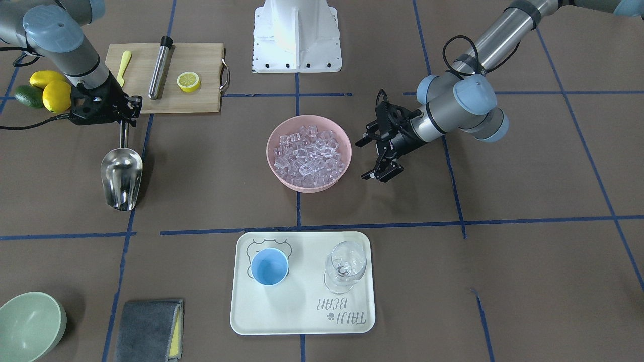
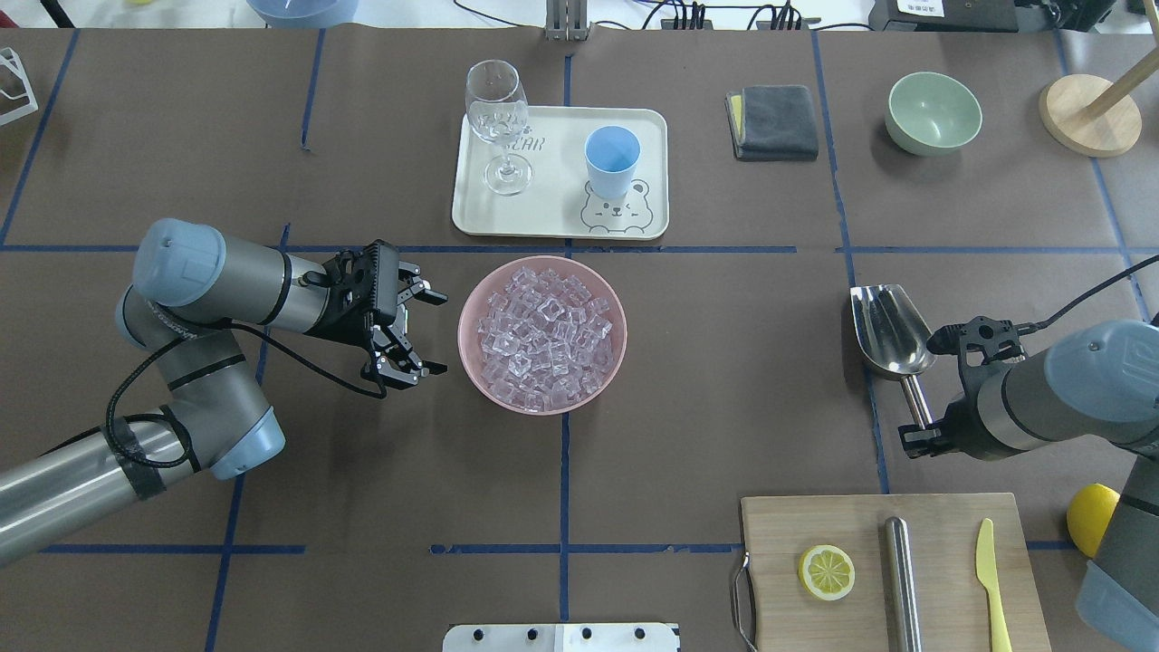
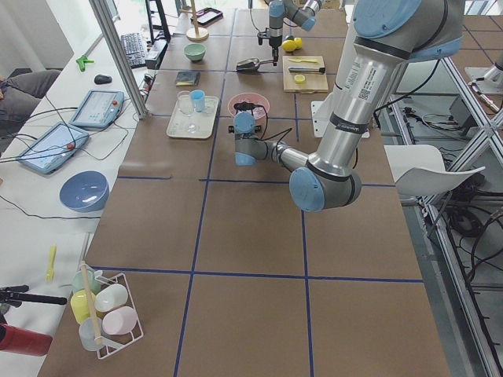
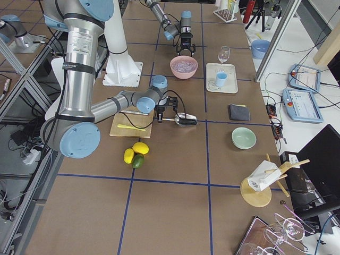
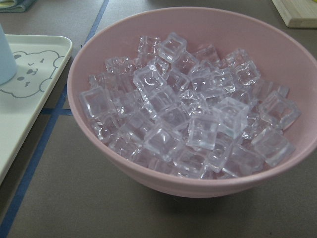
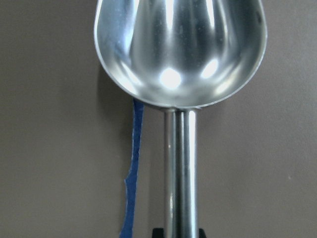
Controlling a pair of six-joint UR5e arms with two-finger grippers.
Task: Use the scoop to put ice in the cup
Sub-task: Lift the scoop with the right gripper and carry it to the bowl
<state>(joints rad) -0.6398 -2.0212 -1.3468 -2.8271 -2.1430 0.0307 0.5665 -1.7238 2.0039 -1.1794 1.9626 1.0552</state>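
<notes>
The steel scoop [image 2: 886, 328] lies low over the table at the right, trough empty [image 6: 181, 49]. My right gripper [image 2: 922, 426] is shut on its thin handle [image 1: 123, 134]. The ice [image 2: 543, 330] fills the pink bowl [image 2: 471, 362] at the table's centre, and shows close up in the left wrist view [image 5: 188, 114]. My left gripper [image 2: 437, 332] is open and empty, just left of the bowl, apart from it. The light-blue cup [image 2: 611, 161] stands upright and empty on the white tray [image 2: 552, 186], beyond the bowl.
A clear stemmed glass [image 2: 498, 118] stands on the tray beside the cup. A cutting board [image 2: 942, 543] with a lemon slice, steel cylinder and yellow knife lies near my right arm. A green bowl [image 2: 933, 113] and grey cloth [image 2: 774, 122] sit far right.
</notes>
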